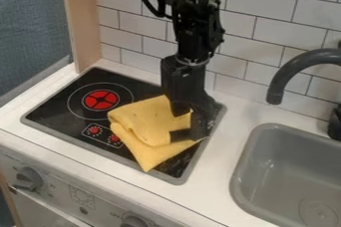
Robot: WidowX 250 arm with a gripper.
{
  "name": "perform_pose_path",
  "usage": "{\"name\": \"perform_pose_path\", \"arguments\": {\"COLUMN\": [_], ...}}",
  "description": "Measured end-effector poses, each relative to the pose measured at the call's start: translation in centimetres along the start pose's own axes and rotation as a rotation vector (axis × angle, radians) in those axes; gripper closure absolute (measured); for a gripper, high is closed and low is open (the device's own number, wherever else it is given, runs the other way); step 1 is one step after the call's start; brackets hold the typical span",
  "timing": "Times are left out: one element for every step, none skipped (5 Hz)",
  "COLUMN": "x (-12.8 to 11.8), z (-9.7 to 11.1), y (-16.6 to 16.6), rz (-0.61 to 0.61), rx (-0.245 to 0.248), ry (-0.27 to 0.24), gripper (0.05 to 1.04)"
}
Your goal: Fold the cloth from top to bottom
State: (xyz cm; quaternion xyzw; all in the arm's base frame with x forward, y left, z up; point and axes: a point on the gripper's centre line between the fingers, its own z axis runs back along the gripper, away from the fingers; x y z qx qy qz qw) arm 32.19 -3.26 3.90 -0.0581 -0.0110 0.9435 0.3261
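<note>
Black claw point(174, 122) agape against cloth point(141, 124)

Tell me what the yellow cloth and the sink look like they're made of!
The cloth looks like soft fabric, maybe felt, with a dull finish: it bends into floppy folds without any shine. The sink looks like smooth grey plastic, a bit glossy, because soft light shows on its curved walls. It could be painted metal, though.
</note>
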Motion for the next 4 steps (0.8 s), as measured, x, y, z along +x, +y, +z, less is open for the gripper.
{"name": "perform_pose_path", "arguments": {"x": [-0.5,-0.6,-0.6,-0.6], "z": [1.9,3.7,4.9,4.9], "y": [0.1,0.1,-0.7,-0.7], "rz": [-0.015,-0.027,-0.068,-0.068], "rx": [0.007,0.005,-0.041,-0.040], "ry": [0.051,0.087,0.084,0.083], "gripper": [0.075,0.084,0.084,0.084]}}
